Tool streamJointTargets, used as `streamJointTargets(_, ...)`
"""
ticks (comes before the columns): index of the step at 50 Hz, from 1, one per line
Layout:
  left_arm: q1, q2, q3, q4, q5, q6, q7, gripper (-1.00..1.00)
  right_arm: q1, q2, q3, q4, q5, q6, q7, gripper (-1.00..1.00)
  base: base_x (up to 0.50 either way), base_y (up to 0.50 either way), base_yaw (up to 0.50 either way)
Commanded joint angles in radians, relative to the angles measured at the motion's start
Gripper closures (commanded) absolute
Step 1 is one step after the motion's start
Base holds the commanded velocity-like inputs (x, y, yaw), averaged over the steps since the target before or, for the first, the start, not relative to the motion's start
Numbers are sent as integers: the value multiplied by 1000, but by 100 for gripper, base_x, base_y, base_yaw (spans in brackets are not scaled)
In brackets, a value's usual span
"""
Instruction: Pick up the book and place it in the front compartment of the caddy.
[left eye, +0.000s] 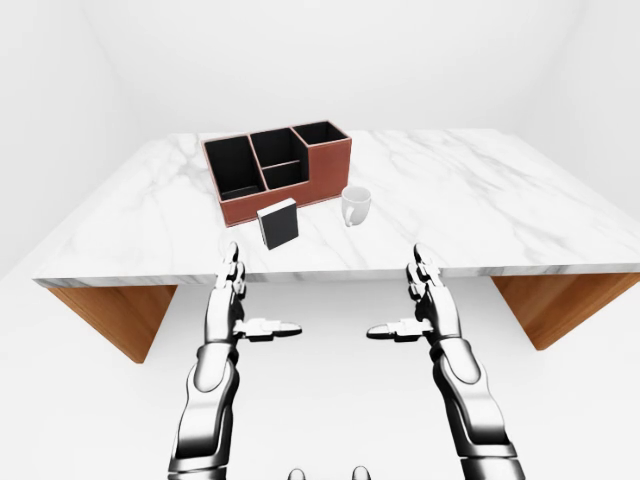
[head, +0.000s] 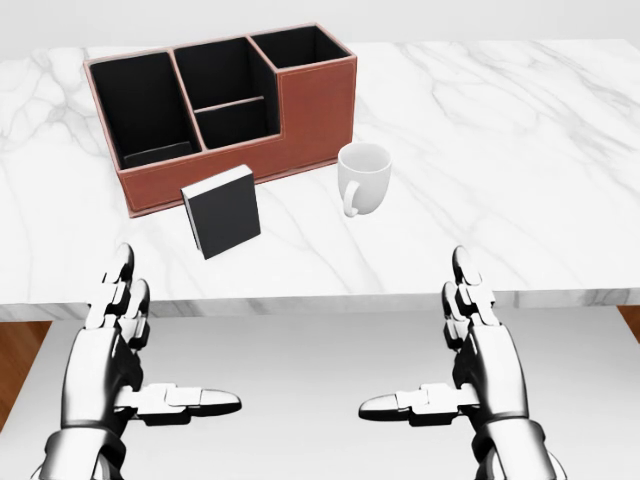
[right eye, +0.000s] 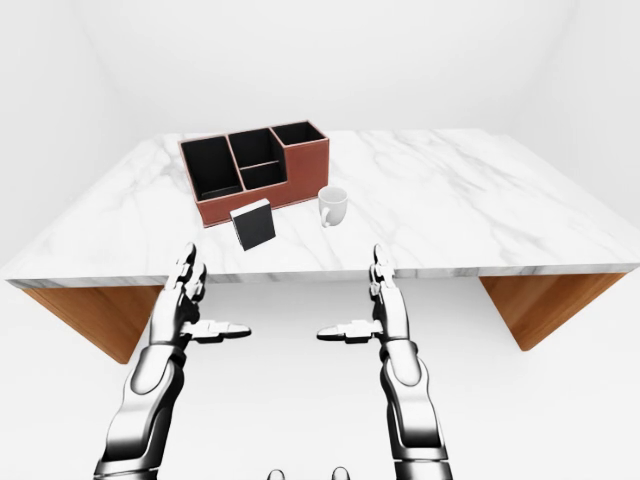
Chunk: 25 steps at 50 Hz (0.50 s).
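Book (head: 221, 211) upright beside caddy (head: 300, 110), hands apart

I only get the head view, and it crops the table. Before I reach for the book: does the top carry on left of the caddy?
Observer: Yes. In the left-eye view the table runs well left of the caddy to a corner.
Operator: What holds the top up?
Observer: A wooden support under each end: left support, right support.
Operator: And my arms?
Observer: Both forearms rise steeply from the view's bottom between those supports. The left hand and right hand are at the table edge, fingers open.
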Motion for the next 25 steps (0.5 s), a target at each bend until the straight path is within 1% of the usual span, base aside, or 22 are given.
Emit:
streamJointTargets(1, 7, 6, 18, -114, -10, 0, -10, -100, 14, 0, 3, -73, -4, 19, 16, -100, 0, 0, 0)
streamJointTargets(7, 1, 8, 27, -133, -12, 0, -12, -100, 20, -1, -1, -131, -4, 19, 21, -100, 0, 0, 0)
streamJointTargets(12, -1, 12, 38, -190, -23, 0, -15, -100, 26, 0, 1, -179, -9, 19, 22, -100, 0, 0, 0)
streamJointTargets(25, -7, 19, 61, -266, -34, 0, -22, -100, 27, -4, -9, -255, -13, 19, 27, -100, 0, 0, 0)
